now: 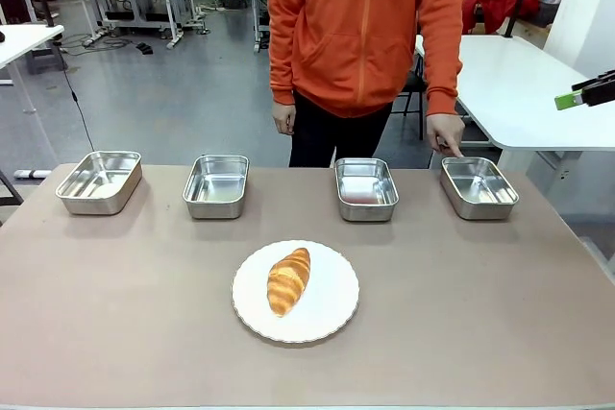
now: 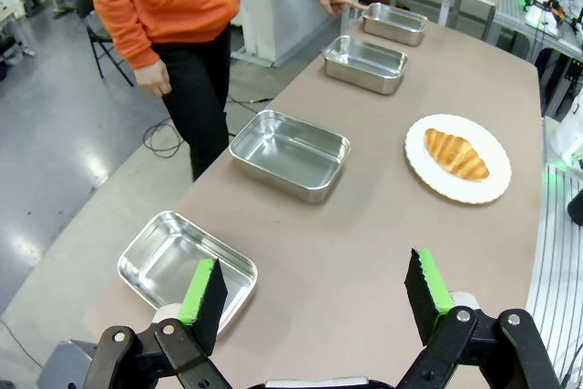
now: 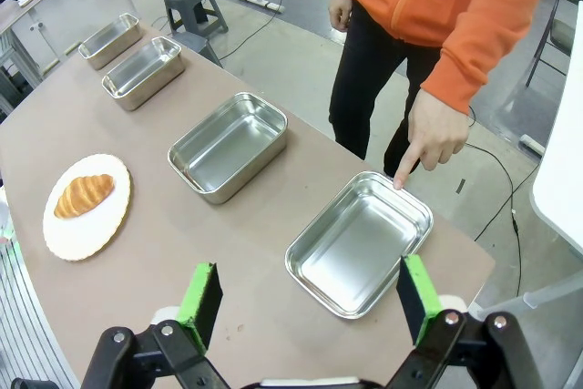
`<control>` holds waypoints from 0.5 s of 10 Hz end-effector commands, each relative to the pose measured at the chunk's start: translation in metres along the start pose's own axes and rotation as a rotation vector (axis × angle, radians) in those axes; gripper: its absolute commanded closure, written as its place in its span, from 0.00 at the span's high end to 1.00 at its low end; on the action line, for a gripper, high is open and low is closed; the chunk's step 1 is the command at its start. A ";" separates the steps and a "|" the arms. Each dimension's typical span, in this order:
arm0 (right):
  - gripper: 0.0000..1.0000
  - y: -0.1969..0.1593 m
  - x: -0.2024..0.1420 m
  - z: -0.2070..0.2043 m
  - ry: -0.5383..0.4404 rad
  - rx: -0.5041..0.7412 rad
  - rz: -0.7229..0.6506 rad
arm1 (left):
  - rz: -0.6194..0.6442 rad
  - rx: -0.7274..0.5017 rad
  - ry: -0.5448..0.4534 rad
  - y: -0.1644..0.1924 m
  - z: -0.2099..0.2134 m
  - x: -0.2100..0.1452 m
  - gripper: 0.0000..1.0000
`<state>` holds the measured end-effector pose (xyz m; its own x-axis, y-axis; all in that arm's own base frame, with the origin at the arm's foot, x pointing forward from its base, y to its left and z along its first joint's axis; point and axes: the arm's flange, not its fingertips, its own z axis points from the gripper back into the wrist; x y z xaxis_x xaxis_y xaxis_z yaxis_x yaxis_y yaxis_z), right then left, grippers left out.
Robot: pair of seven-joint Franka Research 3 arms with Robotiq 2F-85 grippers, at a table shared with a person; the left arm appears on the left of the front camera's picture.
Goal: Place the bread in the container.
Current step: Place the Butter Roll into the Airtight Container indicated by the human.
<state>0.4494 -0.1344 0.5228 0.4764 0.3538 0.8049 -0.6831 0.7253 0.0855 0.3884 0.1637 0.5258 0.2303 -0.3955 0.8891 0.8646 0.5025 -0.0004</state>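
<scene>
Two claws, both with jaws spread wide and nothing between the pads: my left gripper [image 2: 314, 280] and my right gripper [image 3: 308, 284] hang out at the left and right ends of the table [image 1: 500, 333]. Straight ahead of the right one, at 12 o'clock, sits a stainless-steel tray [image 3: 357, 241]. A person's hand [image 3: 437, 129] rests one fingertip [image 3: 398, 184] on its far rim, so I take this tray as the container.

The croissant [image 1: 288, 280] lies at the centre of a white scalloped plate [image 1: 332, 322]. In the front view it is at 8 o'clock from the indicated tray. Its long axis runs from 7 o'clock to 1 o'clock, one tip toward me and the other toward the person.

Step in hand, by my judgement: reach and pick.
1. Use the right arm; it is nearest the tray.
2. Turn the wrist so the pads close across the short axis, at the thick middle.
3. Grip lightly; the flaky crust will likely crush.
4. Lift clear of the plate rim before travelling.
</scene>
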 end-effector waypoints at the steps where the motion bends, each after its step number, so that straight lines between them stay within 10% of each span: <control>1: 1.00 0.000 0.001 -0.001 -0.015 0.003 0.000 | -0.011 -0.004 -0.012 0.000 0.001 0.000 1.00; 5: 1.00 0.000 0.001 -0.001 -0.015 0.003 0.000 | -0.011 -0.004 -0.012 0.000 0.001 0.000 1.00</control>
<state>0.4494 -0.1344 0.5228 0.4764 0.3538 0.8049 -0.6831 0.7253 0.0855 0.3884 0.1637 0.5258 0.2302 -0.3955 0.8891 0.8646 0.5025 -0.0004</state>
